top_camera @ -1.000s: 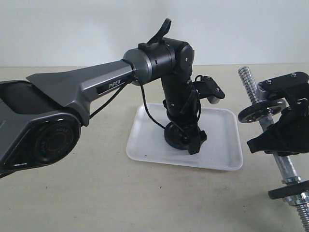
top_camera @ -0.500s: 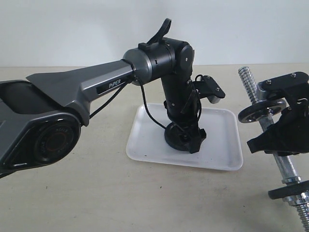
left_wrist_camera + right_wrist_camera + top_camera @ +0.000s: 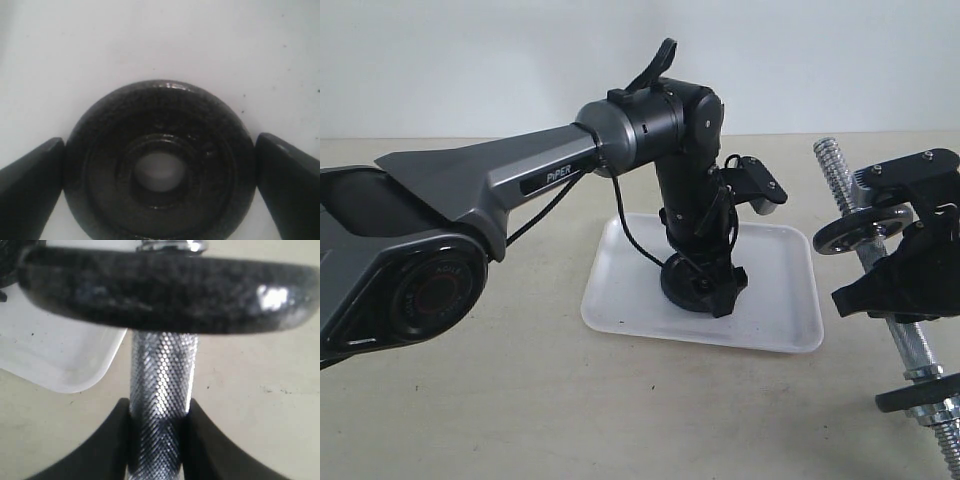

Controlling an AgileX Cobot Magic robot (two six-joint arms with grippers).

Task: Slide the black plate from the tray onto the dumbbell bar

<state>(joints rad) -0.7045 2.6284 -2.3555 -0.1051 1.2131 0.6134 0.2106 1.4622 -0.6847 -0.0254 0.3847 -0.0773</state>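
**On the white tray, the black plate lies flat in the left claw's grip**

At the middle of the tray point(image 3: 780, 300), the black plate point(image 3: 160, 115) rests flat, its central hole showing white beneath. The left gripper point(image 3: 703, 285) stands over it pointing straight down, and its fingers point(image 3: 35, 185) meet the plate's rim on opposite sides, so the claw is set wide around the disc. Well to the right of the tray, the right gripper point(image 3: 159, 425) is clamped narrowly on the knurled shaft of the dumbbell bar point(image 3: 917, 345), which it holds tilted above the beige table point(image 3: 520, 400). A larger black disc point(image 3: 165, 290) sits on the bar just beyond that grip.
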